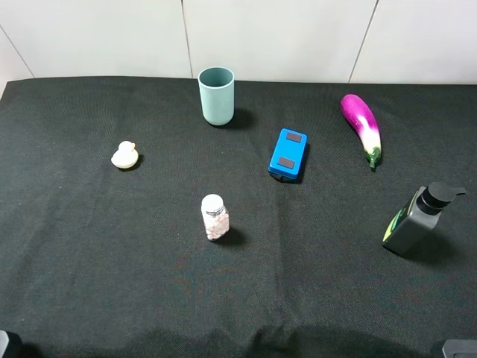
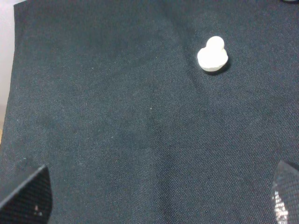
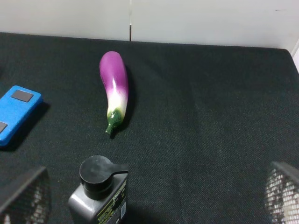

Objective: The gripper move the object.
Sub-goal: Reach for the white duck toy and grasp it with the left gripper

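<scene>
The cream-white rubber duck [image 1: 125, 156] sits upright on the black cloth at the left of the table. It also shows in the left wrist view [image 2: 212, 55], well ahead of my left gripper [image 2: 154, 200]. That gripper is open and empty, with only its two black fingertips [image 2: 25, 196] showing, far apart. My right gripper [image 3: 154, 198] is open and empty too, high over the cloth beside a grey pump bottle [image 3: 99, 193]. In the exterior high view only dark corners of the arms show at the bottom edge.
A teal cup [image 1: 216, 95] stands at the back. A blue box [image 1: 288, 154], a purple eggplant [image 1: 361, 127], the grey pump bottle [image 1: 417, 221] and a small bottle of pink pills [image 1: 215, 217] are spread over the black cloth [image 1: 97, 246]. A white wall runs behind.
</scene>
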`<state>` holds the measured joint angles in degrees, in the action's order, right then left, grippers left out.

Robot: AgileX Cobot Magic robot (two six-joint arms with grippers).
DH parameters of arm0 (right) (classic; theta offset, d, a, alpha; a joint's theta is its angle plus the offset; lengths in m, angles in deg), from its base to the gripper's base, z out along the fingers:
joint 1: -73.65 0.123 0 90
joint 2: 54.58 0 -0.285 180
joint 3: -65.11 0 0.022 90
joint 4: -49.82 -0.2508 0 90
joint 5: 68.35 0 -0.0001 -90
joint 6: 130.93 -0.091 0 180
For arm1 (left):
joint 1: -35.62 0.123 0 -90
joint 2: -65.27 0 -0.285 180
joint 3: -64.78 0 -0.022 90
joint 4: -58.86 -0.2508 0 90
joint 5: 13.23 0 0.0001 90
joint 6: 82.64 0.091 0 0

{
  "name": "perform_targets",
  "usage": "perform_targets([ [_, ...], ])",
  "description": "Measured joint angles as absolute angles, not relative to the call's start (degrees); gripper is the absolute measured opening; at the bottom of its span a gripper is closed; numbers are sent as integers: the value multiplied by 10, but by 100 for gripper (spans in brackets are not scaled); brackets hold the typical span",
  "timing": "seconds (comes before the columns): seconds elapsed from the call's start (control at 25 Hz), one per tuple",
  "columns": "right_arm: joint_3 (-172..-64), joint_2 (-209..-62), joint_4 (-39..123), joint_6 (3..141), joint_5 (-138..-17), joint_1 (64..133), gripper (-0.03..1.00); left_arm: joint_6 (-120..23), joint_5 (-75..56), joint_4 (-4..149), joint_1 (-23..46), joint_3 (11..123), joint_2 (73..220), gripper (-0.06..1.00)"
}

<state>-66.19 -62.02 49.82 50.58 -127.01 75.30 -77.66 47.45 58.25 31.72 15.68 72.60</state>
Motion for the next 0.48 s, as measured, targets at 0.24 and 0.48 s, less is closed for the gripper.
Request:
perform_targets([
  [0.24, -662, -620, 498, 506, -1270, 753, 69, -777, 474, 583, 317, 157, 726, 99],
  [0.48, -662, -620, 498, 506, -1270, 753, 69, -777, 474, 583, 317, 157, 726, 99],
])
